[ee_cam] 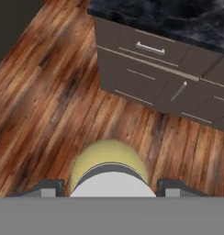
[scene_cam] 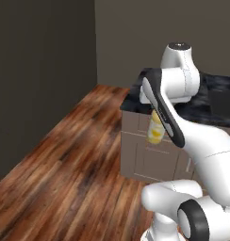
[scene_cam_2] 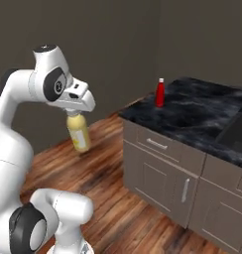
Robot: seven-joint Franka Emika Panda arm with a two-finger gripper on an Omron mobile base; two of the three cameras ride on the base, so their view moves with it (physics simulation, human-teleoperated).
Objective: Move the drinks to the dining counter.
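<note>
**Yellow juice bottle held in the air over the wooden floor**

The white arm's two-finger gripper (scene_cam_2: 75, 113) is clamped on the pale cap end of the yellow juice bottle with a rounded plastic body (scene_cam_2: 79, 133), its jaws set partly apart around the neck. The bottle hangs nearly upright below the hand, slightly tilted, clear of every surface, above the brown plank floor (scene_cam_2: 110, 173). In the left base view the bottle (scene_cam: 155, 130) shows partly behind the arm's dark-trimmed forearm, in front of the taupe cabinet face. In the hand view the bottle (ee_cam: 109, 158) sits between the two dark fingertips (ee_cam: 48, 186), seen from its top end, with the floorboards beneath it.

The slim red bottle with a white cap (scene_cam_2: 160, 93) stands upright on the black white-veined marble worktop (scene_cam_2: 202, 116), near its far left corner and close to its left edge. This worktop lies over taupe drawers and doors with metal handles (scene_cam_2: 157, 144), well apart from the held bottle. A dark sink basin (scene_cam_2: 237, 134) is set into the worktop towards its right side.
</note>
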